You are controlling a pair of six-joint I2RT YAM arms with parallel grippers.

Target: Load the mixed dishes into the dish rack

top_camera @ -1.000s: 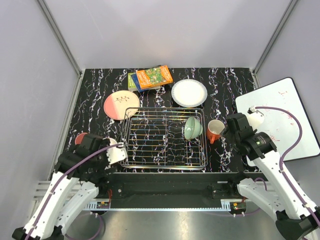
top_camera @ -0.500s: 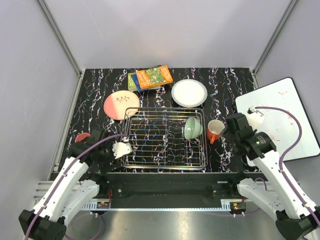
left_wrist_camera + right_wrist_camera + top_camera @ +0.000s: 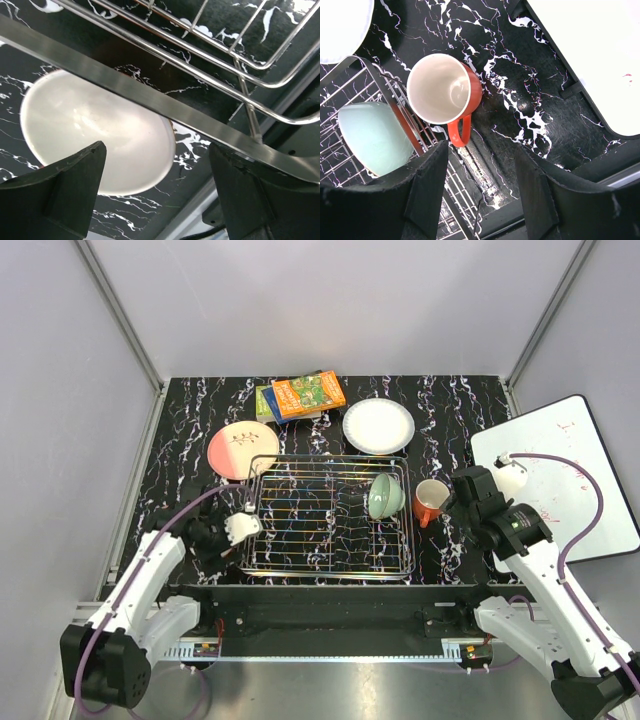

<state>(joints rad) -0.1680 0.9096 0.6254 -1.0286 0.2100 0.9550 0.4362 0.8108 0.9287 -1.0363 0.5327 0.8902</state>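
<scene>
Grey walls close in a black bench (image 3: 190, 420) veined with white. At the far left, the left end effector (image 3: 157, 150) hangs low at the left edge of the dish rack (image 3: 300, 520). Its fingers (image 3: 65, 192) stand wide apart and grip nothing. The left wrist view shows the orange bowl with white inside (image 3: 95, 132) sitting on the bench right under them, its opening up and its pale interior facing the camera. A flat silver bar of the rack crosses that view diagonally in front of the bowl's far rim. In the top view the arm hides the bowl.

Behind this arm, the pink-and-cream plate (image 3: 243, 450) lies flat on the bench, just off the rack's far left corner. The rack sits in the middle of the bench towards its near edge. A stack of colourful books (image 3: 305, 395) lies at the back of the bench, with the white plate (image 3: 378, 426) flat just to its right, beyond the rack.

Inside the rack, at its right end, the pale green bowl (image 3: 385, 496) leans on its edge among the wires. The orange-red mug (image 3: 429, 502) stands upright on the bench just outside the rack's right side. The right end effector (image 3: 481, 150) hovers beside the mug with its fingers apart, holding nothing; the mug is ahead of them, not between them. A white board (image 3: 560, 475) lies farthest right.
</scene>
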